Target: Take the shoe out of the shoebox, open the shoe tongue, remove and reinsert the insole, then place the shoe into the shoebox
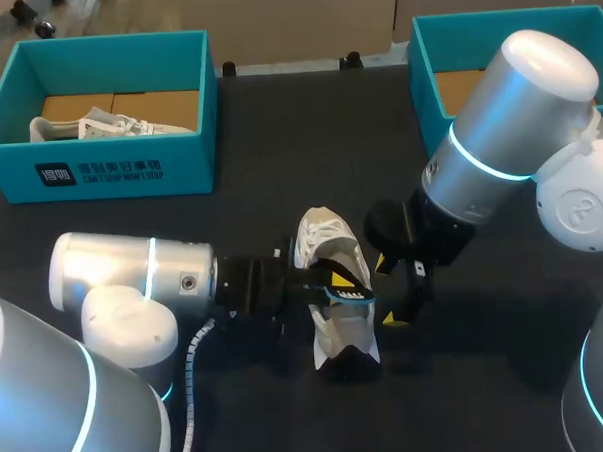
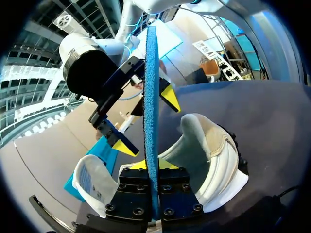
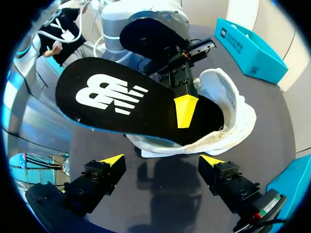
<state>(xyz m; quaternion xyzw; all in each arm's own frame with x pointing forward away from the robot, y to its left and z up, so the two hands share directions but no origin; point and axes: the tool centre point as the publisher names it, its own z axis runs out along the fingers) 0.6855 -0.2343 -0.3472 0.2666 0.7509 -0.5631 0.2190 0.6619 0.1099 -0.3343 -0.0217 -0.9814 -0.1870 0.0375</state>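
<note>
A white shoe (image 1: 331, 330) lies on the dark table at the middle. My left gripper (image 1: 344, 282) comes in from the left and is shut on the insole (image 3: 126, 104), which is black on top with a white logo and has a blue underside. In the left wrist view the insole (image 2: 150, 87) stands edge-on between the left gripper's (image 2: 151, 165) fingers, over the shoe's (image 2: 218, 155) opening. My right gripper (image 3: 163, 161) is open just right of the shoe (image 3: 238, 119), its fingers empty and the insole ahead of them. It also shows as the right gripper (image 1: 399, 292) in the head view.
A teal shoebox (image 1: 108, 159) at the back left holds another white shoe (image 1: 97, 125). A second teal shoebox (image 1: 430, 65) stands at the back right, partly hidden by my right arm. The table's front is covered by both arms only at the corners.
</note>
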